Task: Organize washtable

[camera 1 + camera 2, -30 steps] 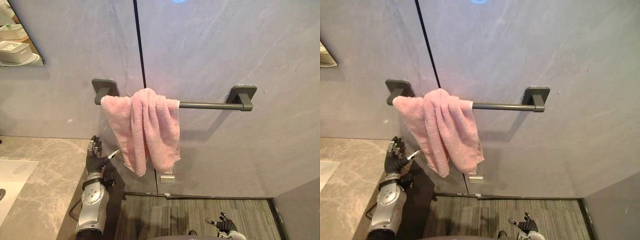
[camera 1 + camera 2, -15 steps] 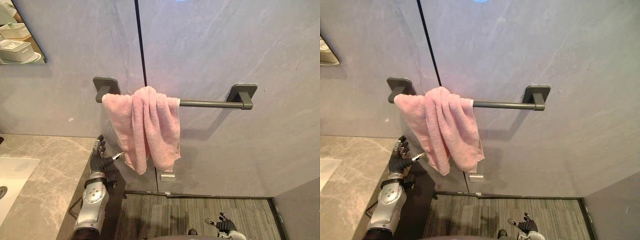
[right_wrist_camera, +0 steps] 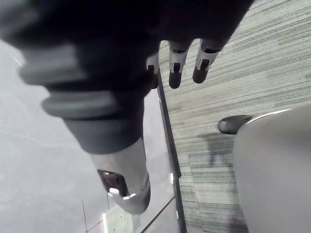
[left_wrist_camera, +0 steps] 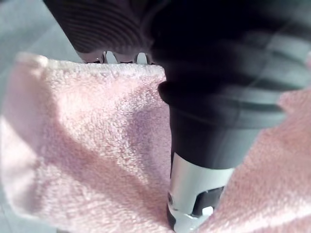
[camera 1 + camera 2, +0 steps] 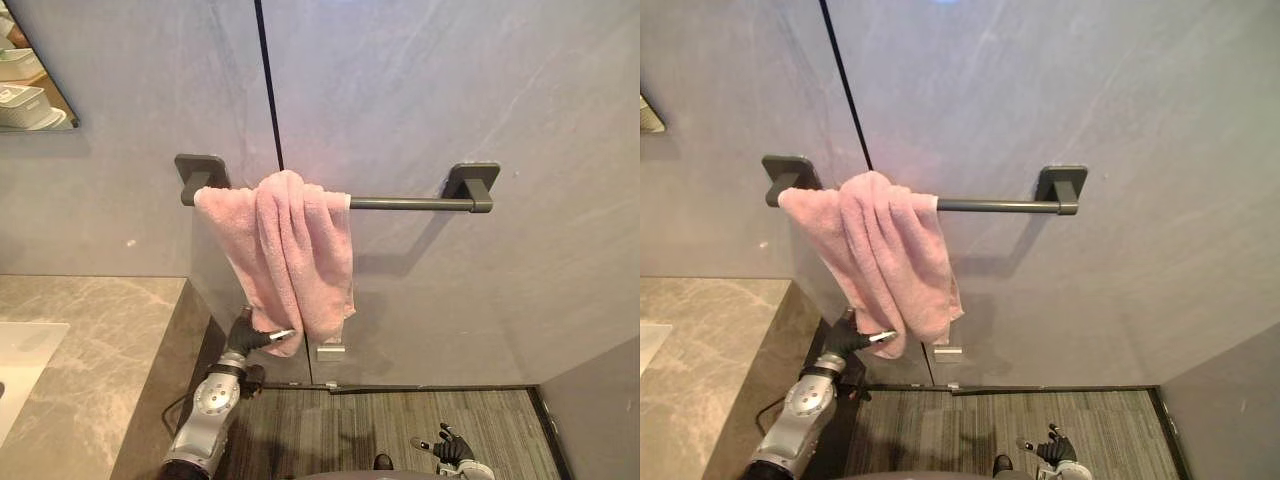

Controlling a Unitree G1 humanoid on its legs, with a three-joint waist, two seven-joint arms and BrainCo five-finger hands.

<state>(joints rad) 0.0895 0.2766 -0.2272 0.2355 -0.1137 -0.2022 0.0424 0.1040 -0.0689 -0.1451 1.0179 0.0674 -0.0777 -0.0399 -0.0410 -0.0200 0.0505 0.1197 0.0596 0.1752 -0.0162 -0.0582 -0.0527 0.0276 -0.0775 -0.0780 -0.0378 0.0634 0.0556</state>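
Note:
A pink towel (image 5: 290,250) hangs bunched over the left half of a dark wall rail (image 5: 410,203). My left hand (image 5: 248,335) reaches up from the counter's end to the towel's lower hem, touching it from below. In the left wrist view the towel (image 4: 97,145) shows on both sides of that hand (image 4: 214,97) and does not cover it. My right hand (image 5: 452,447) hangs low over the floor, well away from the towel, with its fingers (image 3: 176,68) relaxed and holding nothing.
A marble counter (image 5: 90,340) with a white sink (image 5: 20,360) lies at the left. A mirror (image 5: 25,90) is at the top left. A small metal fitting (image 5: 330,351) sits on the wall under the towel. Striped floor (image 5: 400,430) lies below.
My left hand has swung right, from above the counter's edge to the towel's lower hem. The camera has shifted slightly. The towel and right hand stay put.

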